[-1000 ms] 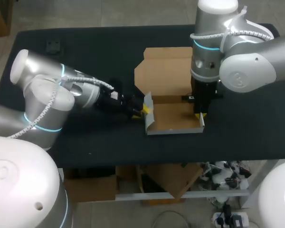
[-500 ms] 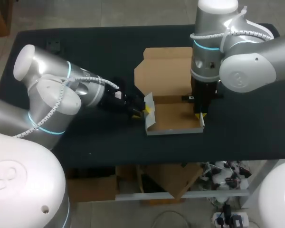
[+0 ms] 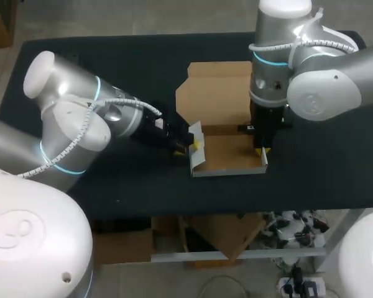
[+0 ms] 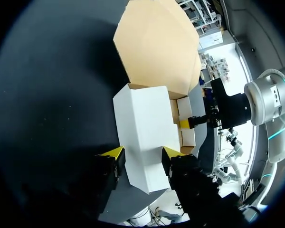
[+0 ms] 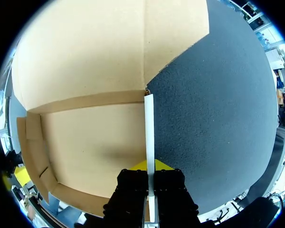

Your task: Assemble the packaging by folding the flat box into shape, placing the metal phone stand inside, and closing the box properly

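The box (image 3: 227, 152), brown inside and white outside, lies half folded at mid-table, its lid panel (image 3: 214, 93) flat behind it. My left gripper (image 3: 194, 144) is at the raised left wall (image 4: 145, 123). Its yellow tips stand apart, with the white wall face between them (image 4: 141, 154). My right gripper (image 3: 262, 151) points down, shut on the upright right wall (image 5: 148, 128), which runs edge-on between its fingers (image 5: 149, 168). The box floor (image 5: 95, 142) is bare. A small dark object (image 3: 69, 60), possibly the phone stand, lies at the far left of the table.
The black table (image 3: 130, 180) runs on in front of the box and to its right. My left arm's bulky elbow (image 3: 68, 124) hangs over the left part of the table. My right arm comes in over the lid panel's right edge.
My left arm's elbow has swung toward the table's far side while its gripper stayed at the left wall with its fingers a little wider. The right arm and box have not moved.
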Available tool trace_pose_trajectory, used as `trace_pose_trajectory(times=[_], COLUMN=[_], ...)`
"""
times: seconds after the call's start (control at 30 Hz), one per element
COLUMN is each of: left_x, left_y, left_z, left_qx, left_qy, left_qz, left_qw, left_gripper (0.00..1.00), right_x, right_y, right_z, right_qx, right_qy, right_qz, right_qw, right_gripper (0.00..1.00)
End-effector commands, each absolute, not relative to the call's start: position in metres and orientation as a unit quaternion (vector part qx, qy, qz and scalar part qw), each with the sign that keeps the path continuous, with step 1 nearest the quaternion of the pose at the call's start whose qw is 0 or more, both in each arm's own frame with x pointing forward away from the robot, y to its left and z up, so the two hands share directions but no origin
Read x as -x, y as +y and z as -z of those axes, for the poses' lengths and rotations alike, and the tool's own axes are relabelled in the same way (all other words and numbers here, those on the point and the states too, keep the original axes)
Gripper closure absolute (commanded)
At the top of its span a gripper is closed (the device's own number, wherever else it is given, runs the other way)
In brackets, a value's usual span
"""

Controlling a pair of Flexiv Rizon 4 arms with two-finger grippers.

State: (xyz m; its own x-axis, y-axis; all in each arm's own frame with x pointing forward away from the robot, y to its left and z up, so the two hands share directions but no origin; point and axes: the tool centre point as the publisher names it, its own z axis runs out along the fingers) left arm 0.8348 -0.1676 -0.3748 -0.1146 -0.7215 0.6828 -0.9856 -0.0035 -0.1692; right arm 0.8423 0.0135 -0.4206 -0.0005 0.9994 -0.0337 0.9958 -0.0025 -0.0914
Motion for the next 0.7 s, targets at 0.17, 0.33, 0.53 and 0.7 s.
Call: trace_pose_trajectory(times=[0.17,0.33,0.53,0.7], left_x=[-0.8360,-0.8362,-0.8366,-0.8369], left_y=[-0.1725,-0.1728,-0.1731,-0.1724], left_z=[0.3717,0.3745,0.3766,0.3766], left_qx=[-0.647,-0.652,-0.656,-0.662], left_qy=[-0.687,-0.690,-0.695,-0.697], left_qz=[-0.283,-0.269,-0.255,-0.246], left_qw=[0.170,0.159,0.145,0.127], left_gripper=[0.41,0.44,0.47,0.48], right_x=[-0.8422,-0.8422,-0.8422,-0.8422], right_y=[0.0145,0.0145,0.0145,0.0145], right_z=[0.4213,0.4213,0.4213,0.4213], right_qx=[0.707,0.707,0.707,0.707], right_qy=[-0.706,-0.706,-0.706,-0.706], right_qz=[-0.045,-0.045,-0.045,-0.045], right_qw=[0.020,0.020,0.020,0.020], right_gripper=[1.00,1.00,1.00,1.00])
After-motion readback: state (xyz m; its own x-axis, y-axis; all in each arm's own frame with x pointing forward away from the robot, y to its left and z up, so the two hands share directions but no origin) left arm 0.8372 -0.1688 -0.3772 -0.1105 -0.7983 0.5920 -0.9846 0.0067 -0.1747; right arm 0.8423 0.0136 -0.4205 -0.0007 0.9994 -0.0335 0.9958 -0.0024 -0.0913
